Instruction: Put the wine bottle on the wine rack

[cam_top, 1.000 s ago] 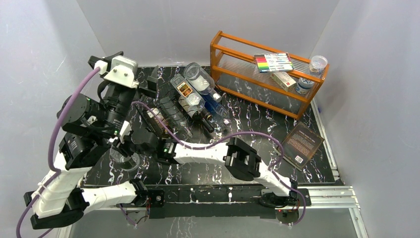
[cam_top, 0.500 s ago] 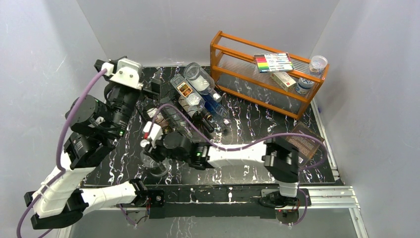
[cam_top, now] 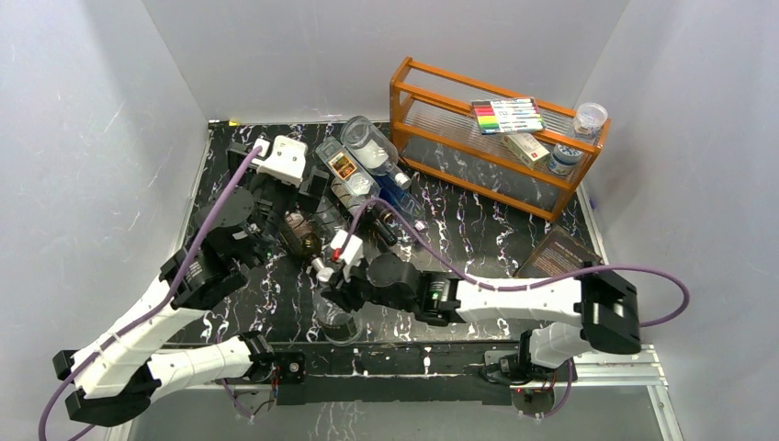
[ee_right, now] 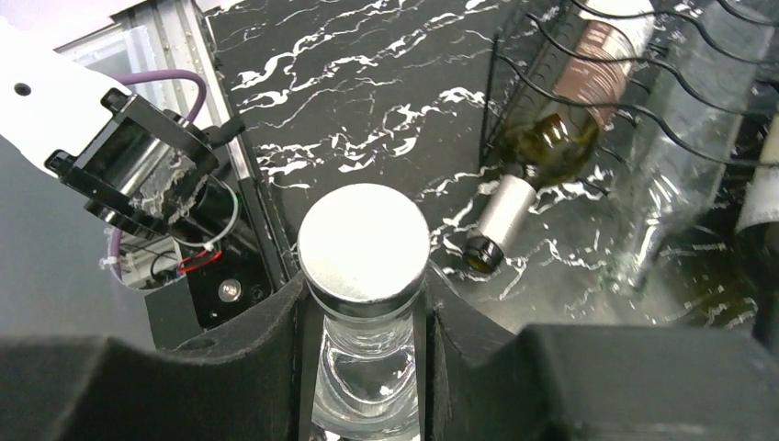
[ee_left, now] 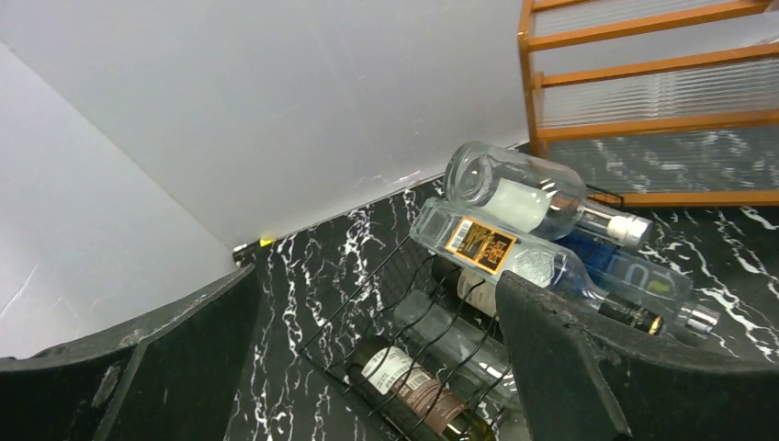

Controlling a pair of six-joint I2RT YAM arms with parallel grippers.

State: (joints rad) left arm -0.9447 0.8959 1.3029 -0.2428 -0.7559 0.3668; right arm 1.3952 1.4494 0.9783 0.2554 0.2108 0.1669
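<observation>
My right gripper point(cam_top: 333, 277) is shut on the neck of a clear glass bottle point(ee_right: 364, 367) with a silver cap point(ee_right: 364, 241). It holds the bottle above the table's near middle, just in front of the wine rack. The bottle's body shows in the top view point(cam_top: 336, 318). The black wire wine rack point(cam_top: 323, 219) lies at the back left. It also shows in the left wrist view point(ee_left: 395, 303) and the right wrist view point(ee_right: 588, 87). A dark green bottle point(ee_right: 551, 138) with a brown label lies in one cradle. My left gripper point(cam_top: 308, 191) is open and empty above the rack point(ee_left: 377, 280).
Two clear bottles point(cam_top: 372, 147) point(cam_top: 347, 175) and a blue one point(cam_top: 397, 195) lie on the rack's right end. An orange wooden shelf point(cam_top: 432, 124) with markers, a box and jars stands at the back right. A book point(cam_top: 560, 266) lies front right.
My right gripper has carried the clear bottle rightward along the near side, from the front left to the near middle. My left arm has moved down, over the rack.
</observation>
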